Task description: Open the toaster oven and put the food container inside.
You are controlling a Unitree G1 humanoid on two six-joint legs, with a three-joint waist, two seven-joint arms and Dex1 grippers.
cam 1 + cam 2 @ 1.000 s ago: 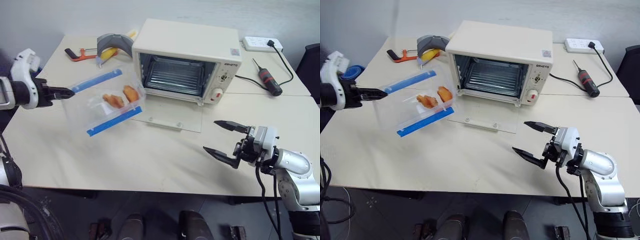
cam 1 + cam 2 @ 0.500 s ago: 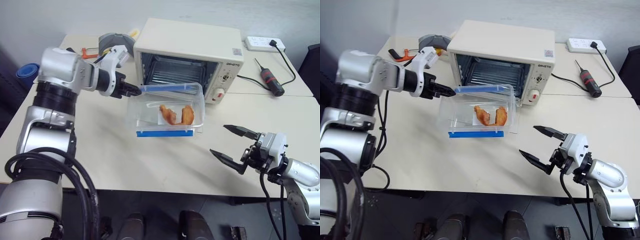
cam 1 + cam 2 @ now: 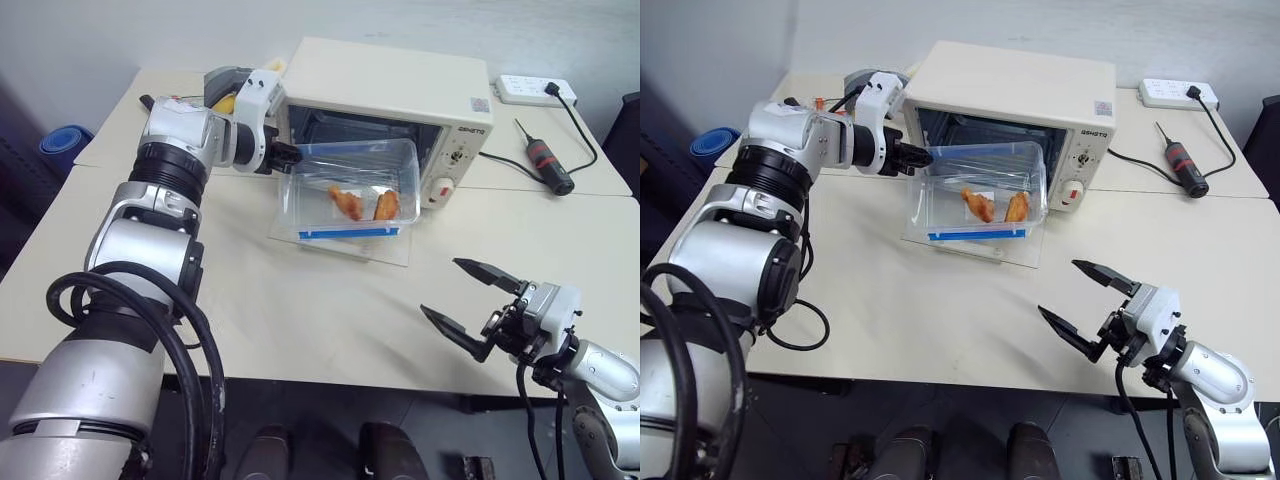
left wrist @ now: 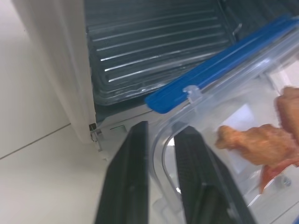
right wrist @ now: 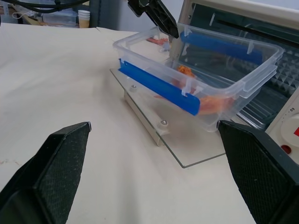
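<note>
The cream toaster oven (image 3: 390, 80) stands at the back of the table with its glass door (image 3: 385, 250) folded down flat. The food container (image 3: 350, 195), a clear box with blue latches and orange pieces inside, sits over that door, right at the oven's mouth. My left gripper (image 3: 290, 155) is at the container's left end. In the left wrist view its fingers (image 4: 135, 186) stand on either side of the clear rim (image 4: 161, 154), shut on it. My right gripper (image 3: 440, 287) hovers wide open near the table's front right, holding nothing, well short of the door.
A white power strip (image 3: 530, 88) and a red-and-black screwdriver (image 3: 545, 165) lie right of the oven, with a cable running between them. A grey object with a yellow part (image 3: 222, 85) sits behind my left arm. A blue roll (image 3: 60, 140) lies off the table's left edge.
My left gripper carried the container from the table's left side rightward and forward to the oven's mouth, levelling it on the way. The right gripper stayed open, almost in place.
</note>
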